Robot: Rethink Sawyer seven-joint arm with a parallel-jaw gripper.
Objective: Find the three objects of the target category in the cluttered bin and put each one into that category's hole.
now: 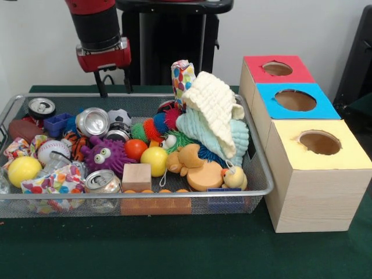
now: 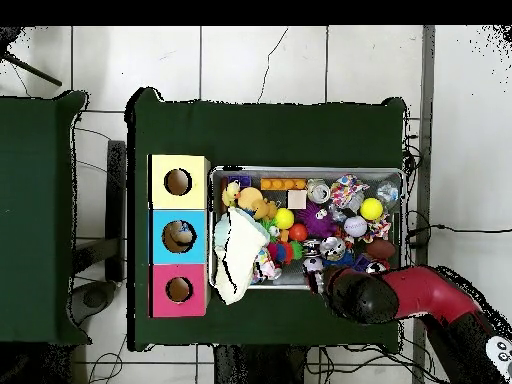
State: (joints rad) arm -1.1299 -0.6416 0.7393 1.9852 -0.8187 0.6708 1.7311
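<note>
Your gripper hangs over the far edge of the wire bin, its two thin fingers slightly apart and holding nothing, so if you drop straight down you risk jabbing the rim or scattering the silver cans instead of catching one. The bin is piled with cans, balls, a purple monster toy and cloths; the target category isn't evident. The red and yellow boxes' holes look empty, while something seems to sit inside the blue box.

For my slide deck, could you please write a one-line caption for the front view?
Sawyer gripper hovers above a wire bin crowded with toys, cans and cloths, beside three wooden boxes with holes.
</note>
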